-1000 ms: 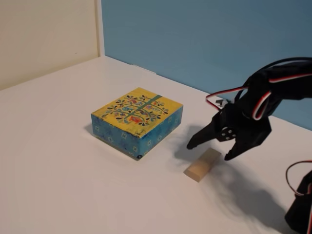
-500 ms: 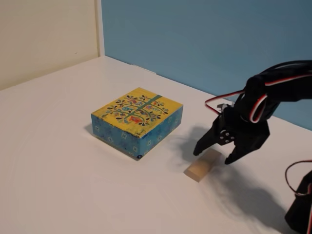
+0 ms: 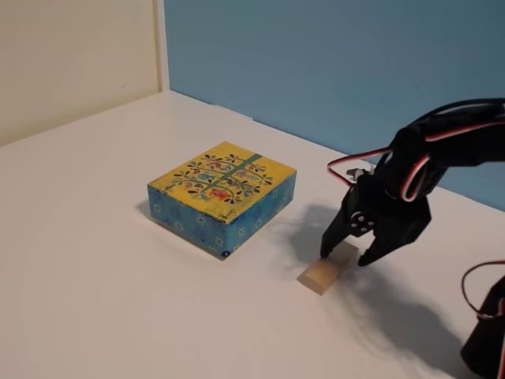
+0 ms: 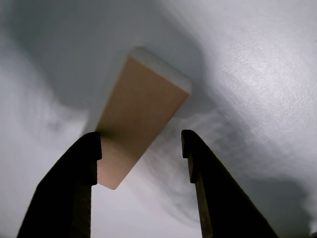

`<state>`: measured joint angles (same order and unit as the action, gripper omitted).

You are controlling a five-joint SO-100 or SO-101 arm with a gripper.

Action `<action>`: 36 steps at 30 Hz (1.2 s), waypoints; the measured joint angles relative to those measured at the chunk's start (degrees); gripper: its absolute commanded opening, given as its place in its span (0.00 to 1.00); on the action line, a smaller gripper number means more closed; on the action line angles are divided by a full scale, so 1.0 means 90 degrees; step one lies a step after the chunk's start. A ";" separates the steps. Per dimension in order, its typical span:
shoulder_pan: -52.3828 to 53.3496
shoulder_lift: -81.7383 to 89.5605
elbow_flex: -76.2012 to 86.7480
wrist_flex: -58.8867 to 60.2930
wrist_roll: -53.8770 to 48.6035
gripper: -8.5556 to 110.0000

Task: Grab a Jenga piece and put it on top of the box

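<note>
My hand (image 3: 344, 258) has dropped, spread, one finger over the edge of the Jenga piece (image 3: 329, 267) beside the box (image 3: 222, 196); I'm grasping next, pinching shut.

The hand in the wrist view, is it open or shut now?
Open. Its two fingers stand apart with a gap between them, one over the Jenga piece's edge, the other beside it, not clamping it. Hand.

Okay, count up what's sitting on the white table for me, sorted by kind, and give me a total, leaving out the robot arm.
Jenga piece: 1, light tan wood, lying flat with one finger of the open claw over its edge
Box: 1, yellow patterned lid, blue sides
Total: 2
</note>
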<state>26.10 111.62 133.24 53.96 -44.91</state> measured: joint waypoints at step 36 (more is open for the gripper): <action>-0.0068 0.0527 0.0459 -0.0098 -0.0195 0.31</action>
<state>25.49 116.37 137.37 53.09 -46.67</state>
